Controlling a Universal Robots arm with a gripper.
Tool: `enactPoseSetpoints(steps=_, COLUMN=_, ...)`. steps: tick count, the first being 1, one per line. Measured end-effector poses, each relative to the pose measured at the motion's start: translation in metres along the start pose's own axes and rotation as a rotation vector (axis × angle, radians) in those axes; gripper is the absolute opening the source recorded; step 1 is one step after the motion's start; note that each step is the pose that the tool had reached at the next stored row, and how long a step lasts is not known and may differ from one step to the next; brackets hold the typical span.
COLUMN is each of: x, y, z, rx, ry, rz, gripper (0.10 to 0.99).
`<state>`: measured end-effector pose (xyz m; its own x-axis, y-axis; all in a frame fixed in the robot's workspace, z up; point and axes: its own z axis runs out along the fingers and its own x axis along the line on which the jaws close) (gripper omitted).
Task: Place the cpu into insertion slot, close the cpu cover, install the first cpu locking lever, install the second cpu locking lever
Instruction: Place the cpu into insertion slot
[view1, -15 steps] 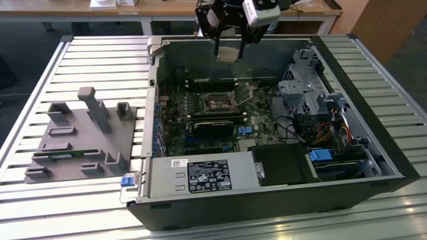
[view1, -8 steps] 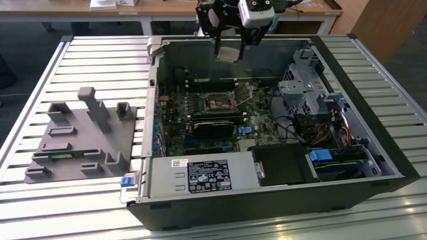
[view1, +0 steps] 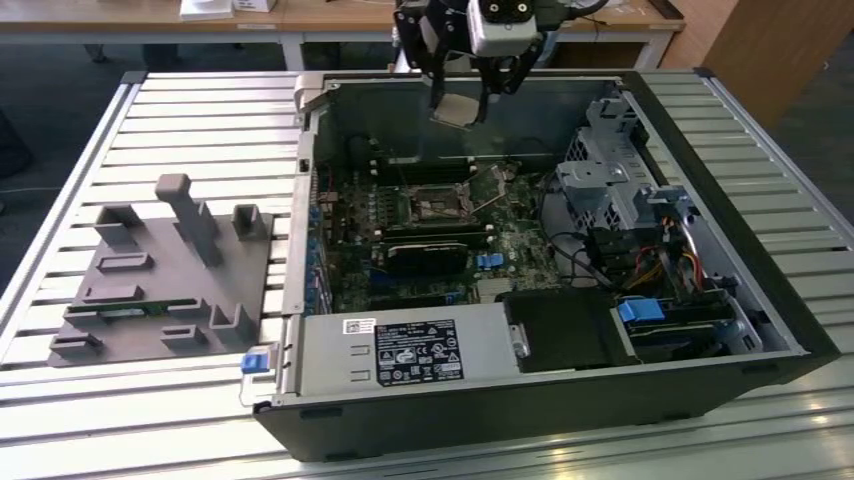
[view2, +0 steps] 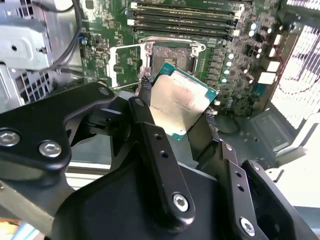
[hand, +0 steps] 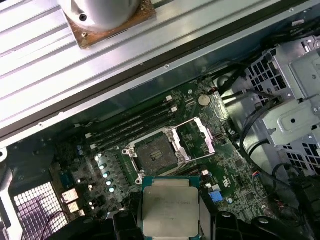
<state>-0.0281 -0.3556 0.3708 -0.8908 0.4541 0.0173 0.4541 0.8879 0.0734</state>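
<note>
While the gripper (view2: 178, 99) pinches the cpu (view2: 183, 104) by opposite edges over the far side of the computer case (view1: 574, 405), the light, rigid chip seems fragile, best held edgewise.

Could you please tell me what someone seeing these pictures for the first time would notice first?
First, the gripper above the open computer case, its jaws shut on the silvery cpu from opposite sides. Lower down, on the green motherboard, the insertion slot lies uncovered, its dark centre showing. On the exterior view's left, a grey fixture stands on the slatted table.
</note>
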Motion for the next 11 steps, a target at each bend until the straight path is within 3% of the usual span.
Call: enactPoseSetpoints(steps=11, x=0.0, y=-0.0001, z=0.0014, rx=-0.003, ry=-0.0113, rz=0.153, gripper=0.537)
